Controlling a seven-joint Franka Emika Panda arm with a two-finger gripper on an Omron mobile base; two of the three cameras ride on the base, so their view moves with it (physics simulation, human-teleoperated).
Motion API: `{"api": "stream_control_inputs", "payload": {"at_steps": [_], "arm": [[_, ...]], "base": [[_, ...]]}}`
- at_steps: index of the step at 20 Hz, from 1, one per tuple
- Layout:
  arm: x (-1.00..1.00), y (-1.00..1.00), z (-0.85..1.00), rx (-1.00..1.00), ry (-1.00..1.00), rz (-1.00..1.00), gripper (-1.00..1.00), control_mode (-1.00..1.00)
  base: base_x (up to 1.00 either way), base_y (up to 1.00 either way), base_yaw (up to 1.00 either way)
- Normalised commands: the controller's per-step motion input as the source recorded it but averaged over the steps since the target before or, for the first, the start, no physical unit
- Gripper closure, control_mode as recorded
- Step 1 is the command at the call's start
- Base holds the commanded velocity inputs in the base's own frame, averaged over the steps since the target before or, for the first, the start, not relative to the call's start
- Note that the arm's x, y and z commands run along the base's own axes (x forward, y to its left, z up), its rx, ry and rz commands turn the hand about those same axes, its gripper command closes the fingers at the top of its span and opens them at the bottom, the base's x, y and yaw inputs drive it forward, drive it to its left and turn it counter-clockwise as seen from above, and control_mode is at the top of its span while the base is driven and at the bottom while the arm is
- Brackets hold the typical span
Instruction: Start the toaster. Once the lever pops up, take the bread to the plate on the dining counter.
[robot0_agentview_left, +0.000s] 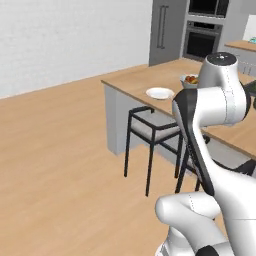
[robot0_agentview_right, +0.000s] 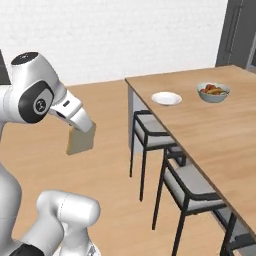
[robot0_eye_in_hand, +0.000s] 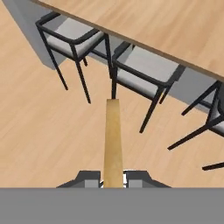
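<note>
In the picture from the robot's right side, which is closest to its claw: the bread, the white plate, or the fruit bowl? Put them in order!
From the gripper:
1. The bread: gripped, hanging just below the hand.
2. The plate: on the dining counter, near its left corner.
3. The fruit bowl: farther right along the counter, past the plate.

Both base views look forward and down from behind the arm, sharing the counter (robot0_agentview_left: 145, 80) and plate (robot0_agentview_left: 160, 93). The hand view looks down on chairs (robot0_eye_in_hand: 74, 39).
</note>
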Motion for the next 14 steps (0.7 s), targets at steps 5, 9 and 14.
{"api": "stream_control_inputs", "payload": {"at_steps": [5,9,14], "arm": [[0.0,0.0,0.0,0.0,0.0,0.0,1.0,1.0],[0.0,0.0,0.0,0.0,0.0,0.0,1.0,1.0],[0.0,0.0,0.0,0.0,0.0,0.0,1.0,1.0]], "base": [[1.0,0.83,-0.31],[1.0,0.82,-0.36],[0.99,0.79,-0.41]]}}
